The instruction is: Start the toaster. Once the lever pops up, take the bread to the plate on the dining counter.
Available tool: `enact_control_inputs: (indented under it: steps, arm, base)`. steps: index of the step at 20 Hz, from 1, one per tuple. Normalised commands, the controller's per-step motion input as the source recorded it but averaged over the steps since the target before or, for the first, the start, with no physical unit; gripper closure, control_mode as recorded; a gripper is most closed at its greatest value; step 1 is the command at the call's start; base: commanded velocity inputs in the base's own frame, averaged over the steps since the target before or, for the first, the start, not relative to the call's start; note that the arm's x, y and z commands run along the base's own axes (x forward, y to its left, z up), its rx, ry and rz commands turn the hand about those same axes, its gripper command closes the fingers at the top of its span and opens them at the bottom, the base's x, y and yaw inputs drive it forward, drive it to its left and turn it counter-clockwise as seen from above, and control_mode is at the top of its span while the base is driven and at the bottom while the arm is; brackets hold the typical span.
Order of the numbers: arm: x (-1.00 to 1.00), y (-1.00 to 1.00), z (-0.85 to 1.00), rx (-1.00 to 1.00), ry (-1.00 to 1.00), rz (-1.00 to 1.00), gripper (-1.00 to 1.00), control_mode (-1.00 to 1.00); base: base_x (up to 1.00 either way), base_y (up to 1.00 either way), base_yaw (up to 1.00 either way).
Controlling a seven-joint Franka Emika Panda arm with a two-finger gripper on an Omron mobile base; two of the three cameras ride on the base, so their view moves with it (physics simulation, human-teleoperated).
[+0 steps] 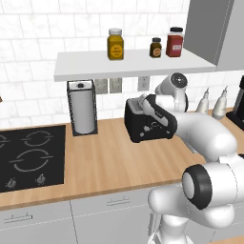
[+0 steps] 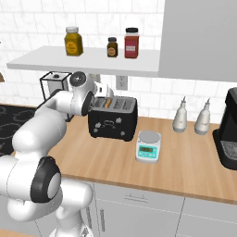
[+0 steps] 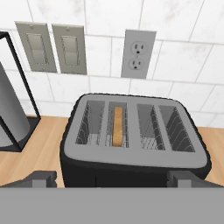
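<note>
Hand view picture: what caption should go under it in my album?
Open gripper hovers over a black toaster with a bread slice in one slot.

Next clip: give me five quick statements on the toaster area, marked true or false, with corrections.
1. The bread stands in a slot of the toaster. True.
2. The fingers are clamped on the bread. False: the gripper is open, apart from it.
3. A paper towel roll stands left of the toaster in the left base view. True.
4. The kitchen scale sits on the shelf. False: it sits on the counter.
5. Three jars stand on the shelf. True.
</note>
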Motion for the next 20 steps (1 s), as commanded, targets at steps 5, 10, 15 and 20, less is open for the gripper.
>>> enact_control_inputs:
  steps: [5, 10, 15, 20]
  arm:
    - [0.0, 0.0, 0.0, 0.0, 0.0, 0.0, -1.0, -1.0]
    - [0.0, 0.0, 0.0, 0.0, 0.0, 0.0, -1.0, -1.0]
    - [0.0, 0.0, 0.0, 0.0, 0.0, 0.0, -1.0, -1.0]
    - [0.0, 0.0, 0.0, 0.0, 0.0, 0.0, -1.0, -1.0]
  base:
    - [0.0, 0.0, 0.0]
    - [0.0, 0.0, 0.0]
    - [0.0, 0.0, 0.0]
    - [0.0, 0.0, 0.0]
